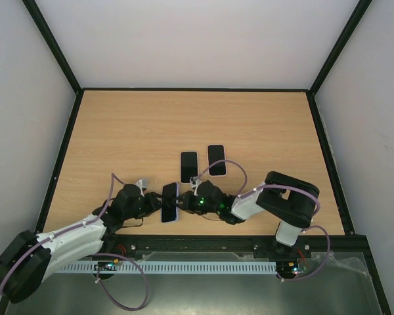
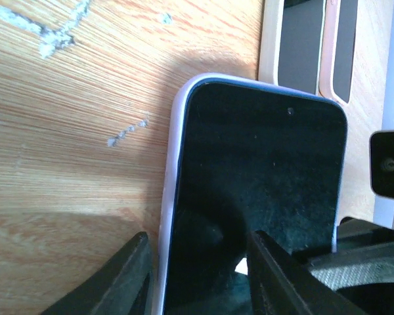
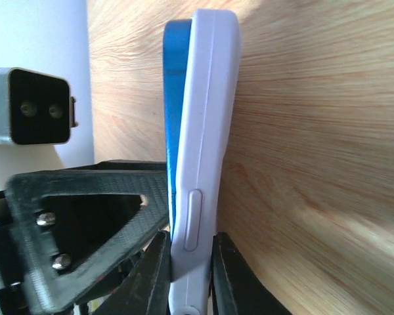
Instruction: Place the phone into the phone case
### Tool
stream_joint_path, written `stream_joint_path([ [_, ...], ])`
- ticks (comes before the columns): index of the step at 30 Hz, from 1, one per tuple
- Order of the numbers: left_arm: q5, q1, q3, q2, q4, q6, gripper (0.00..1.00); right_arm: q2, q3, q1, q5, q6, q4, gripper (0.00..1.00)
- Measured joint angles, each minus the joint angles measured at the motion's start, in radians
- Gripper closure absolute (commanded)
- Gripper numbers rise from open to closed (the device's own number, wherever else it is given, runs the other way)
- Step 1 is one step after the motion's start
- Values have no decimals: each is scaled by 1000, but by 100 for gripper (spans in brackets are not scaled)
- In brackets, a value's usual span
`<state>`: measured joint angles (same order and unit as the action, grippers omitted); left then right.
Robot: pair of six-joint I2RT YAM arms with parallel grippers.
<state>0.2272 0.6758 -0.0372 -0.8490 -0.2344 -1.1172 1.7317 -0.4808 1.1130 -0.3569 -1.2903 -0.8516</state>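
Phone point(image 2: 256, 197): sitting proud in lavender phone case point(image 3: 210, 98), between both pairs of fingers. Right fingers point(image 3: 151, 282) pinching phone case, steadying it. Left fingers point(image 2: 128, 279) parted, straddling case rim, probably seating phone.

Phone point(image 2: 256, 197) partly in case point(image 2: 169, 216), held above tbl point(image 1: 262, 125)

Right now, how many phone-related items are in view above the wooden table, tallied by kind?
Blue-edged dark-screened phone: 1
Lavender plastic case around it: 1
Other dark phone-shaped slabs, lying flat: 2
Total: 4
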Motion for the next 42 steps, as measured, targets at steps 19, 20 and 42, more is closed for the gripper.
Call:
stream_joint_path([
  [19,222,-42,-18,406,32,10,28,-551,161,0,62,195,137,89],
  [20,241,-42,-18,415,14,9,28,-576,167,0,56,195,132,89],
  [42,483,-42,11,326,-392,-90,97,-644,201,-1,-27,161,28,82],
])
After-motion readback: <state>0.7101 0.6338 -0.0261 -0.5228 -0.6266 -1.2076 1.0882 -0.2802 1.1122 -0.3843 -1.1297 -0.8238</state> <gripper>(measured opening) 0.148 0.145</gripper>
